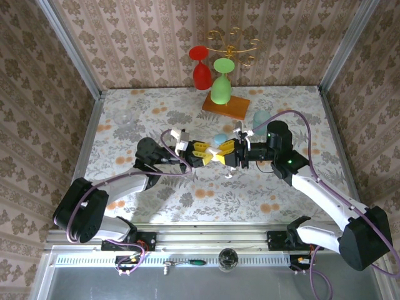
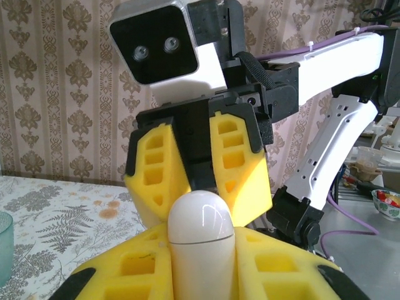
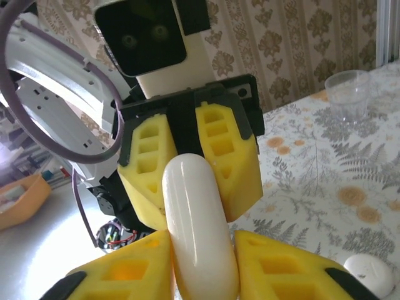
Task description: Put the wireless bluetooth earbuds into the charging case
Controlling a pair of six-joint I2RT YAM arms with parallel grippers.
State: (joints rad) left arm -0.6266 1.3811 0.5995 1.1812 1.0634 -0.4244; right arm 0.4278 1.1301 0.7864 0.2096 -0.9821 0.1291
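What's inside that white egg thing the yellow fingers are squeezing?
The white case is shut, with just a thin seam across it, so its inside is hidden. Yellow fingers press against its sides.

Three walls [image 1: 156, 37], papered in beige with brown damask medallions and pale stripes, close the space at the back and on both sides. Slim grey metal posts [image 1: 72, 47] run up the two back corners. The table [image 1: 156, 200] is covered with a pale cloth printed with grey ferns and small orange flowers. A silver metal rail [image 1: 206, 236] lines its near edge, with a perforated white strip [image 1: 81, 257] just below it and a grey surface [image 1: 75, 284] lower still. The light is bright and even, and the shadows on the cloth are soft.
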